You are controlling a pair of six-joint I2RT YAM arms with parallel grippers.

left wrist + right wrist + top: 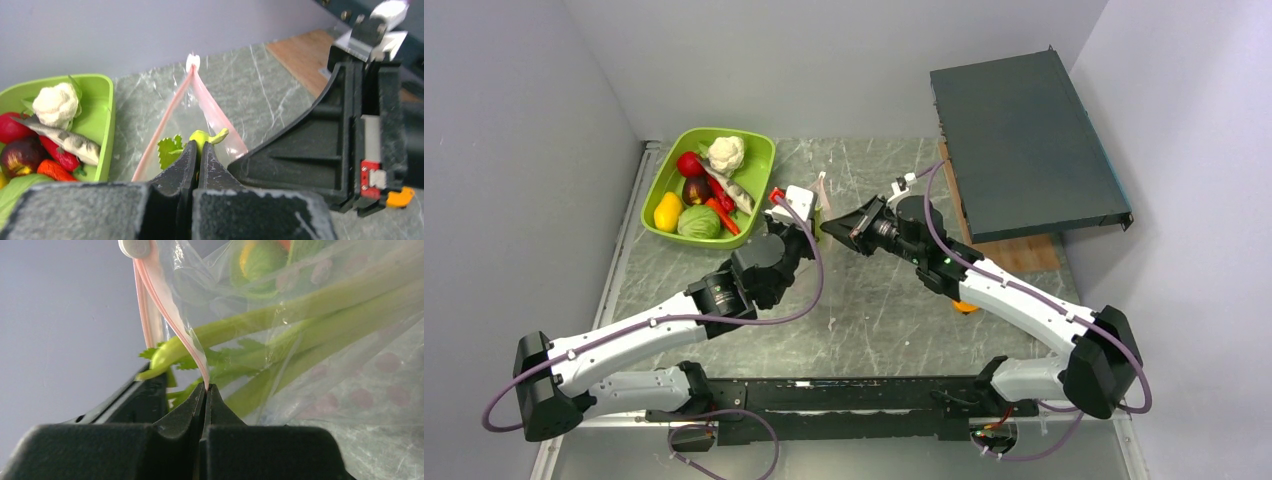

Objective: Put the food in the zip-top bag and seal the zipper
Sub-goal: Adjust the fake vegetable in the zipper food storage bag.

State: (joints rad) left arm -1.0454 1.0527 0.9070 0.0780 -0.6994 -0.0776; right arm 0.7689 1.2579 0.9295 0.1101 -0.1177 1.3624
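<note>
Black right gripper [206,390] pinching pale pink zipper [172,322] of clear crinkly zip-top bag [350,390], rising toward 12 o'clock; left gripper [196,150] pressed together alongside.

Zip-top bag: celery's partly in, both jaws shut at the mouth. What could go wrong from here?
1. The celery pokes out across the zipper; sealing now would likely trap it.
2. The right gripper has its jaws on the zipper strip alone, so a push from the left gripper could pull the zip-top bag free.
3. Sealing now would also leave out the food in the green tray.
</note>
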